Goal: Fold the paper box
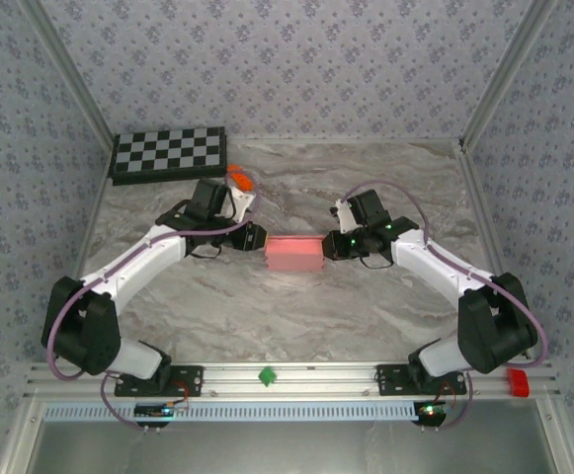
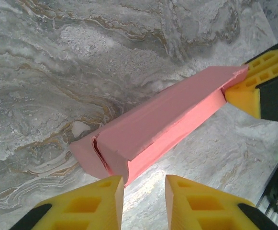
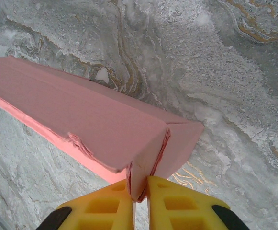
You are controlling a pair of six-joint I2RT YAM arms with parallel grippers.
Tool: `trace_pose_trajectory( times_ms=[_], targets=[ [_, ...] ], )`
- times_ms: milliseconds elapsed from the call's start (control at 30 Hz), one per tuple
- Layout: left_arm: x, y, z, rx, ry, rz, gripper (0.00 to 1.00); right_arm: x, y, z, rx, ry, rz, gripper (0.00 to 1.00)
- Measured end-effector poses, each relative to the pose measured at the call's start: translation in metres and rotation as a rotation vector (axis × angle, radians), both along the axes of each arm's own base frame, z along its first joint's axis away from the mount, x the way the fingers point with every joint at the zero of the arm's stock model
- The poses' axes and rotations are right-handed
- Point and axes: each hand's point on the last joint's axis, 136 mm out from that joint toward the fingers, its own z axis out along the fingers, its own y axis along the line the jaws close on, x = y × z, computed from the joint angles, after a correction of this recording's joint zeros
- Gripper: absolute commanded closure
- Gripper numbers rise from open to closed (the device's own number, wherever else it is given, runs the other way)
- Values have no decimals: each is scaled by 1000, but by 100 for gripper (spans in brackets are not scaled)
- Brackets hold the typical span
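Observation:
The paper box is a small pink card box held up above the middle of the marble table, folded into a long closed shape. In the right wrist view my right gripper is shut on the end flap of the paper box, the card pinched between its yellow fingers. In the left wrist view my left gripper stands open at the other end of the paper box, with bare table between its fingers and its left fingertip just at the box's corner. The right gripper's fingers show at the far end.
A black-and-white checkerboard lies at the back left, with a small orange brick beside it, close behind the left wrist. Patterned walls close in the table on three sides. An aluminium rail runs along the near edge.

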Motion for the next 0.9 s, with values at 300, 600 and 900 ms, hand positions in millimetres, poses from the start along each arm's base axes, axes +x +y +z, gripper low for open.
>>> trace_pose_trajectory(
  times_ms=[300,600,900],
  targets=[
    [3,-3,-16,14,34,-3,78,1,0,0,-2,6,0,84],
    [2,-2,-25,25,56,-3,87,1,1,-1,-3,7,0,84],
    [-3,-1,-34,28,74,-8,88,1,1,-1,-3,7,1,84]
  ],
)
